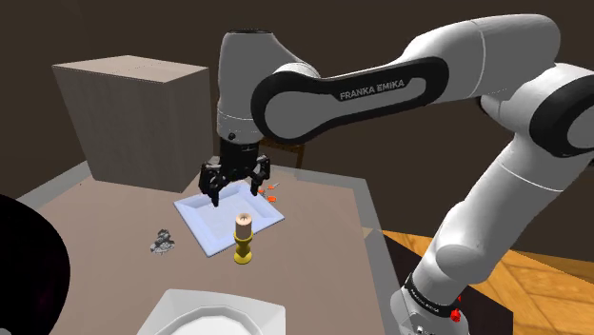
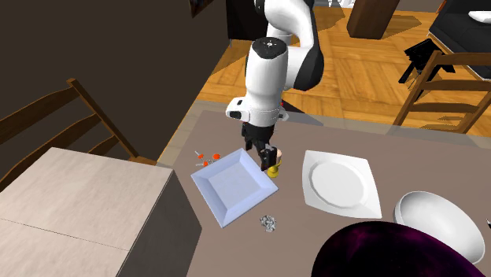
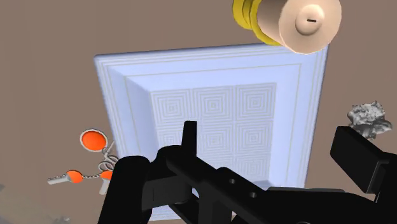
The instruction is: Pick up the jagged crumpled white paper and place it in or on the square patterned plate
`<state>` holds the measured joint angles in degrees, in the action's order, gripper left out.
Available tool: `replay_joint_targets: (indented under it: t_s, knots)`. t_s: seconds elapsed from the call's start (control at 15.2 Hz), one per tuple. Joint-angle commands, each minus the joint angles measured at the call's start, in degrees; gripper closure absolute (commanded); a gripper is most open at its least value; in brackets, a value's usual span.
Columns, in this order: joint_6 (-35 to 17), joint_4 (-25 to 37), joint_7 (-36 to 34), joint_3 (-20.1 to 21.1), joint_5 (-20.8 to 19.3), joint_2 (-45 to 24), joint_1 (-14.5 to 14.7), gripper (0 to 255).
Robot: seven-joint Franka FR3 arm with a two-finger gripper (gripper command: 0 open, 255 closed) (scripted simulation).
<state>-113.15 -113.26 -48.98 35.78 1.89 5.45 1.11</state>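
Shoulder view: empty gripper above the plate, paper not yet picked up

At the far left edge, a dark rounded object (image 1: 27,271) bulges into the frame. Behind it, a tall brown box (image 1: 133,114) stands at the back of the brown table (image 1: 105,205).

Further right, the jagged crumpled paper (image 1: 164,242), drawn grey-white, lies alone on the bare table. It is near the left corner of the square patterned plate (image 1: 195,224) and does not touch it. A plain white square plate (image 1: 214,314) sits at the bottom edge.

The pale blue patterned plate carries nothing; the wrist view shows its nested-square pattern bare. A yellow candlestick (image 1: 244,238) stands upright at its near edge.

The black gripper (image 1: 233,193) hangs above the plate's far side. Its fingers are spread wide and nothing is between them. Just right of it lies a small orange-beaded trinket (image 1: 269,193). The white arm arches away to the right, down to its stand.

By the look of it, no part of the task is done. The paper needs approaching, grasping, lifting and carrying across to the plate.
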Motion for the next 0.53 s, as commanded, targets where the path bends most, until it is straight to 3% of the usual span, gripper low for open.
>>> replay_joint_targets:
  t_s: [0.0, 0.2, 0.46]
  knots:
    - [-0.5, 3.8, -4.6, 1.8, -3.6, -5.5, 0.5, 0]
    - [0.0, 10.2, -11.3, 3.2, -9.4, -13.8, 2.8, 0]
    - [2.3, 20.4, -18.6, 2.6, -16.6, -24.9, 8.3, 0]
